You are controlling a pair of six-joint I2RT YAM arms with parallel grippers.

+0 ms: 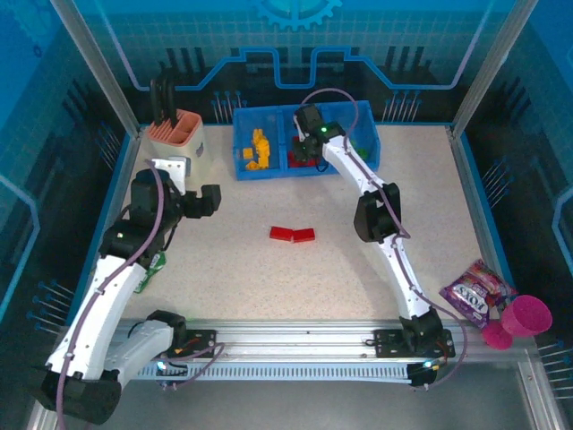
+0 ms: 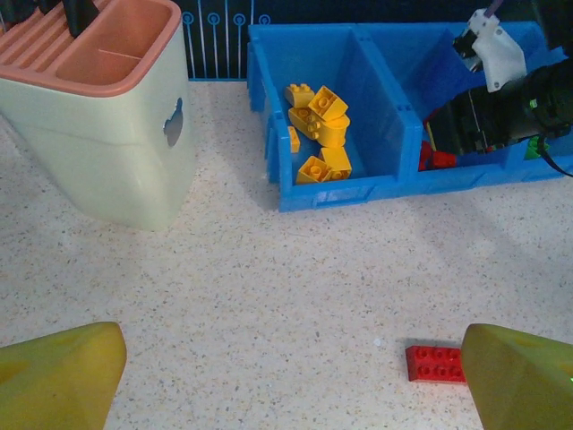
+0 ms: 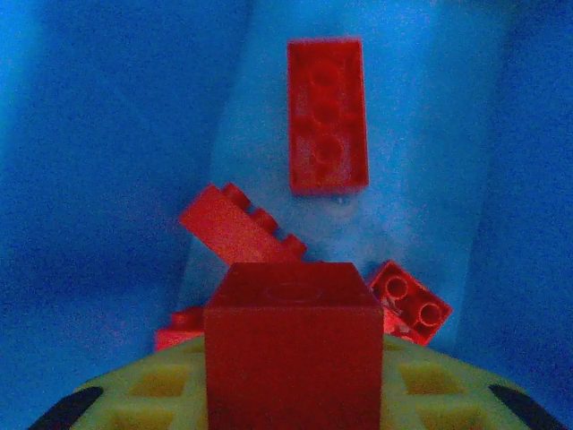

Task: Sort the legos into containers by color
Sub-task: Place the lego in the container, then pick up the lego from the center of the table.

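legos: studded plastic bricks; yellow legos (image 2: 320, 134) heaped in the blue tray's (image 2: 331, 193) left compartment; red legos (image 3: 327, 116) in the middle one; two red bricks (image 1: 292, 235) on the table (image 1: 269, 287) | left gripper (image 2: 291, 376): jaws apart, empty | right gripper (image 1: 306, 154): clamped on a red block (image 3: 294, 345) over the middle compartment | writing: snack packet (image 1: 474, 291) print unreadable

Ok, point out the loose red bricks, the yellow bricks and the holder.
red bricks (image 1: 292, 234), top view, where the pair meets
yellow bricks (image 2: 324, 133), left wrist view, middle of the pile
holder (image 2: 112, 161), left wrist view, cream front wall
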